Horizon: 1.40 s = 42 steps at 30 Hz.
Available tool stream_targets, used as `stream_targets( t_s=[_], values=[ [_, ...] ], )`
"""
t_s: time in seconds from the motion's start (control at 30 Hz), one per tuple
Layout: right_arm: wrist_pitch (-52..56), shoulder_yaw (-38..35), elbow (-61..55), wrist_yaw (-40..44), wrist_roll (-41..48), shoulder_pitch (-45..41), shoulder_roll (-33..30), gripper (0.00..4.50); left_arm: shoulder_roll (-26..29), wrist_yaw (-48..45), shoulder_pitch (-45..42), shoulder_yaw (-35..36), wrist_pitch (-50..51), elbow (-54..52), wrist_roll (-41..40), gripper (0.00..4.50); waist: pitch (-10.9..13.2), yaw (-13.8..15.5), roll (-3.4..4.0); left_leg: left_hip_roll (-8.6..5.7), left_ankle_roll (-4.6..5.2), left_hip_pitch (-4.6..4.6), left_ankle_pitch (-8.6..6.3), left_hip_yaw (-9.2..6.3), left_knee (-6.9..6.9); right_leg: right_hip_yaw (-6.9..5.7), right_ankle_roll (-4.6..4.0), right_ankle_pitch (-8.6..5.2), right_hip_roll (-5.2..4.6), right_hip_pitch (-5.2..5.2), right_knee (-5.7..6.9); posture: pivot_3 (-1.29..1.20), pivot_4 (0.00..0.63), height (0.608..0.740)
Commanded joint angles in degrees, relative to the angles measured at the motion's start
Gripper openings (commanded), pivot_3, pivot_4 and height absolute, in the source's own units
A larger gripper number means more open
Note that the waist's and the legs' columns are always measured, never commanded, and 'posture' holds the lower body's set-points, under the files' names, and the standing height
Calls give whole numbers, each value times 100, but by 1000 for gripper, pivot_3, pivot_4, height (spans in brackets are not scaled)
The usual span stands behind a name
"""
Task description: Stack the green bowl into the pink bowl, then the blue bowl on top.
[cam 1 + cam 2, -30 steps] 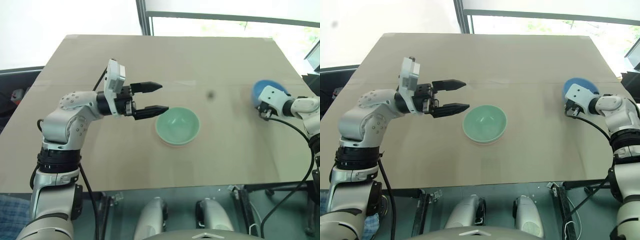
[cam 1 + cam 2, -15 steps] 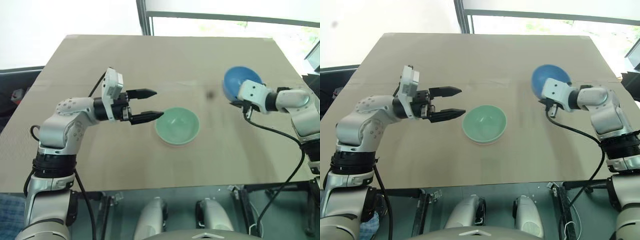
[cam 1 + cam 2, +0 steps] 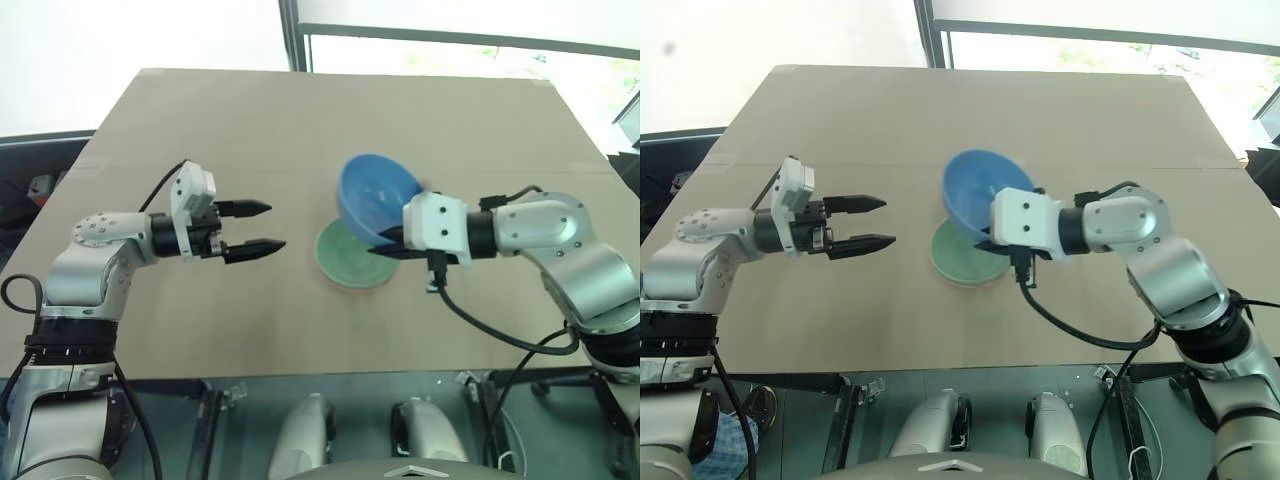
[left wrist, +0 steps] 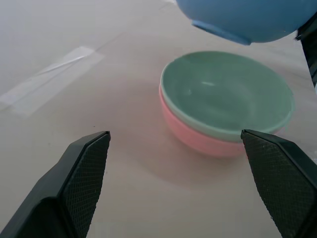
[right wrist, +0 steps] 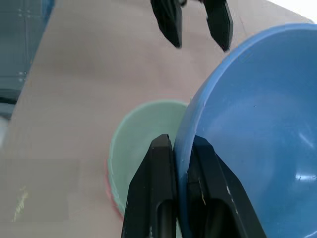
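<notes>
Carried in from the desk's [image 3: 480, 120] three-o'clock side, the blue bowl [image 3: 375, 196] is now held tilted over the green bowl [image 3: 345, 262], nested in the pink bowl [image 4: 198, 141]. Its rim is pinched by the right gripper's [image 5: 181, 148] fingers; the left gripper [image 3: 262, 226] is spread empty at nine o'clock. Released tilted, it could be seated crooked or slide off.
</notes>
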Motion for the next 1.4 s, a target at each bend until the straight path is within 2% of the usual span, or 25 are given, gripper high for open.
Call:
stream_targets(
  t_s=[0.03, 0.1, 0.17, 0.2, 0.3, 0.37, 0.47, 0.63, 0.73, 0.9, 1.03, 1.13, 1.4],
  values=[
    [101, 140, -278, -211, 7, -187, 149, 87, 163, -149, -34, 146, -214, 116, 91, 4500, 0, 5, 0, 0, 0, -2, 0, 0, 0, 0, 0, 0, 0, -1, 2, 0, 150, 740],
    [168, 222, -286, -271, -29, -232, 176, 87, 156, -160, -62, 153, -231, 168, 97, 4500, 0, 22, 0, -1, 1, -5, -1, -1, 0, -1, 1, 0, -2, -1, 1, 0, 150, 740],
    [487, 304, -356, -210, 101, -281, 136, 811, 174, -194, -43, 138, -254, 177, 108, 4500, 0, 33, 0, -2, 2, -5, -1, 0, 0, 0, 1, 1, -4, -1, 1, 0, 150, 740],
    [563, 327, -378, -192, 133, -294, 117, 907, 183, -215, -31, 130, -255, 170, 106, 4500, 0, 42, 0, -2, 2, -5, -1, -1, 0, -1, 1, 0, -3, -1, 1, 0, 150, 740],
    [564, 246, -365, -380, 118, -307, 200, 2131, 196, -250, -25, 129, -249, 165, 100, 4500, -1, 40, -1, -2, 2, -4, -1, -2, 0, -4, 1, 0, -1, -1, 1, 0, 150, 740],
    [870, -62, -346, -483, 360, -353, 275, 2895, 174, -204, -64, 143, -237, 181, 111, 4500, -1, 34, -2, -3, 2, -4, -1, 0, 0, -3, 1, 0, -1, -1, 1, 0, 150, 740],
    [1152, -514, -375, -433, 791, -240, 179, 2895, 82, -40, -71, 180, -275, 98, 138, 4500, -1, 48, -2, -1, 2, -4, -1, -1, 0, -3, 1, 0, 0, -1, 2, 0, 150, 740],
    [1210, -1715, -322, -497, 1578, 264, 88, 2895, -23, 385, 150, 356, -72, -264, 39, 4500, -3, 49, -6, -1, 5, -6, -3, -5, -1, -5, 1, 1, -4, 4, -1, 0, 150, 740],
    [888, -2918, 28, -453, 1902, 1112, -110, 2895, -303, 972, 631, 769, 265, -959, -329, 4500, -5, 53, -8, 1, 5, -5, -3, -3, -6, -4, 1, 1, 0, 2, -2, 0, 150, 740],
    [-77, -3936, 678, 62, 2032, 2305, -529, 2895, -578, 1593, 1316, 1217, 576, -1969, -696, 4500, -3, 52, -7, -4, 22, -6, -13, 2, -3, 2, 2, 2, -18, 9, -9, 0, 150, 740],
    [-571, -4409, 981, 478, 2243, 2957, -744, 2895, -589, 1806, 1787, 1514, 577, -2280, -752, 4500, -2, 42, -3, 4, 20, 18, -12, 3, -3, 5, 1, 0, -15, 23, -11, 0, 150, 740],
    [-616, -4602, 1085, 518, 2488, 3109, -775, 2895, -555, 1924, 2007, 1631, 527, -2421, -715, 4500, -2, 18, -1, 6, 15, 34, -10, 10, -3, 16, 0, 0, -13, 25, -8, 0, 150, 740],
    [-1200, -4580, 1484, 595, 2394, 3318, -932, 2895, -558, 2089, 2225, 1712, 450, -2596, -715, 4500, -4, 57, -4, 3, 15, 45, -10, 5, -3, 15, -2, 0, -18, 39, -12, 0, 150, 740]
  ],
)
